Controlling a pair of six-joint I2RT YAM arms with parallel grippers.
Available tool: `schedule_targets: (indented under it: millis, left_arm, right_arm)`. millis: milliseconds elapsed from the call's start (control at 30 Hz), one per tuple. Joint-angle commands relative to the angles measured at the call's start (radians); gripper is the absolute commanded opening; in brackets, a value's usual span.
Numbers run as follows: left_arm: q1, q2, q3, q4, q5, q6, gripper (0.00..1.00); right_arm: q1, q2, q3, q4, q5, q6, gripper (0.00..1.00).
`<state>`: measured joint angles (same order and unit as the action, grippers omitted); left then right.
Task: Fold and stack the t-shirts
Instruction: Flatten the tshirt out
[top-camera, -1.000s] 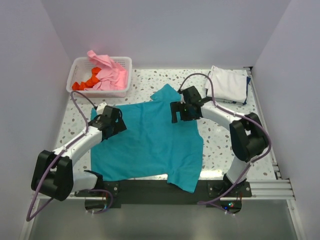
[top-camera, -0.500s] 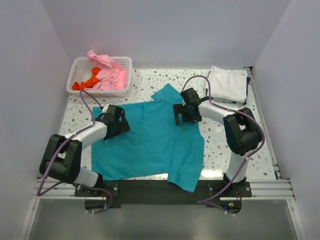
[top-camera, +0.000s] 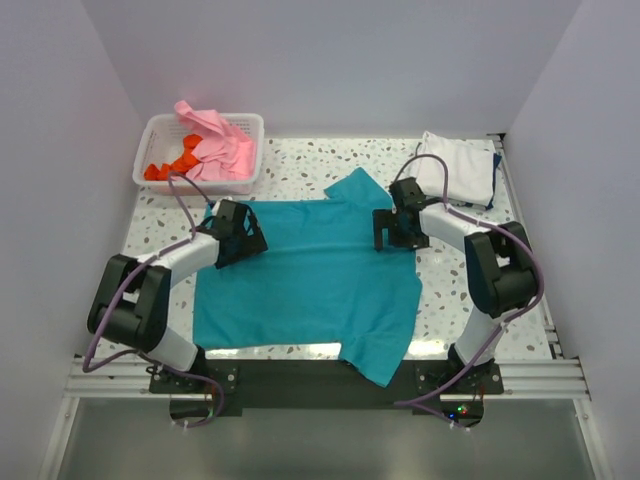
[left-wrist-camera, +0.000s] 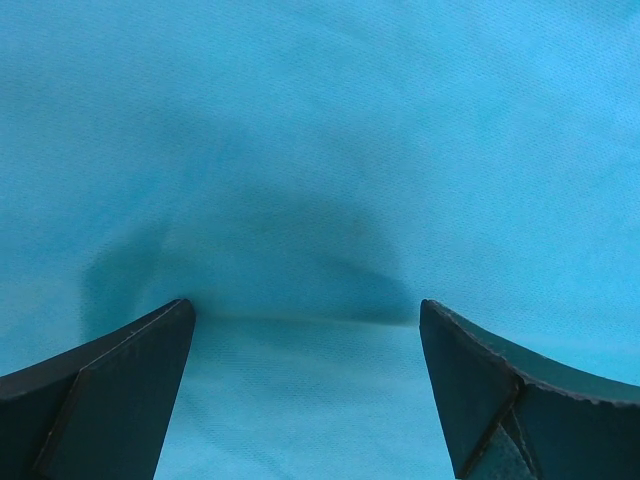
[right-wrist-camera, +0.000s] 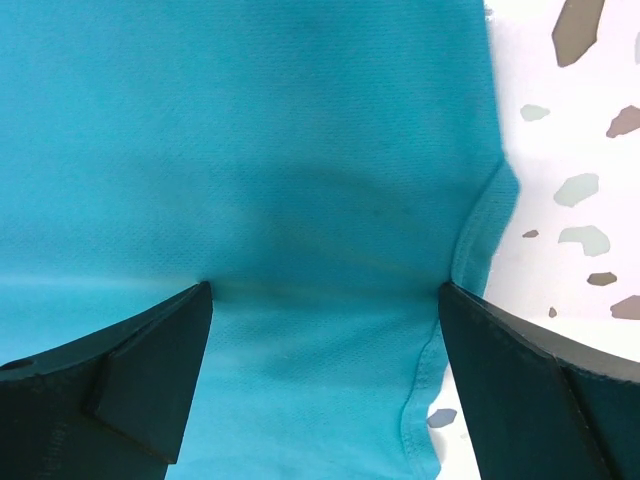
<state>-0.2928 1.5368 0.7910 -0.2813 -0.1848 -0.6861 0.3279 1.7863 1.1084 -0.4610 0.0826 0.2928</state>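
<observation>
A teal t-shirt (top-camera: 310, 285) lies spread flat on the speckled table (top-camera: 300, 165). One sleeve points to the far side and another hangs toward the near edge. My left gripper (top-camera: 243, 236) presses down on the shirt's far left corner, jaws open wide, with teal cloth (left-wrist-camera: 320, 150) filling the left wrist view between the fingers (left-wrist-camera: 130, 370). My right gripper (top-camera: 393, 232) stands open on the far right part, beside a hemmed edge (right-wrist-camera: 470, 260). Neither is closed on the cloth.
A white slatted basket (top-camera: 160, 128) at the far left holds pink shirts (top-camera: 218, 145) and an orange-red one (top-camera: 172, 165). A folded white shirt (top-camera: 455, 165) lies at the far right over a dark blue one (top-camera: 494, 180). Grey walls enclose three sides.
Both grippers slid to the right, the left one also slightly farther away, while resting on the teal shirt. The shirt shifted right with them and its far edge now lies straighter.
</observation>
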Motion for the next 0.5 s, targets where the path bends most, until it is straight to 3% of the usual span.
schedule_targets:
  millis: [0, 267, 467]
  left_arm:
    - [0.007, -0.05, 0.016, 0.008, 0.005, 0.023, 1.0]
    - [0.007, -0.194, 0.019, -0.036, -0.03, 0.025, 1.0]
    - [0.007, -0.265, 0.008, -0.045, -0.047, 0.017, 1.0]
  right_arm:
    - [-0.001, -0.047, 0.043, -0.053, -0.041, -0.046, 0.99]
    - [-0.001, -0.009, 0.33, -0.074, -0.081, -0.191, 0.99]
    - [-0.001, 0.201, 0.595, -0.082, -0.086, -0.251, 0.99]
